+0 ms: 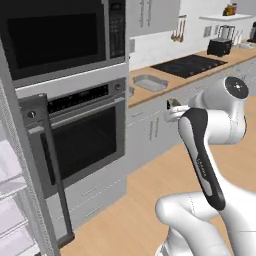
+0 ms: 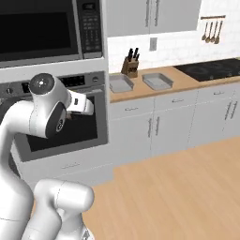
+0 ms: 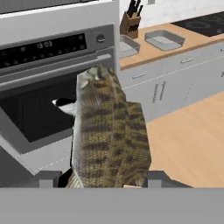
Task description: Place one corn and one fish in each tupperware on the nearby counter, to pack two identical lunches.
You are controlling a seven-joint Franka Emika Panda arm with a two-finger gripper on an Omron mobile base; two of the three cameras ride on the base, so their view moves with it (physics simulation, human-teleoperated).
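Claw (image 3: 111,181) clamped on a fish (image 3: 109,135) in the hand view, its mottled body standing up between the tips before the oven (image 3: 39,87). From the right base view, two tupperware (image 2: 121,84) (image 2: 158,81) sit side by side on the desk (image 2: 187,83) beside a knife block (image 2: 131,66).
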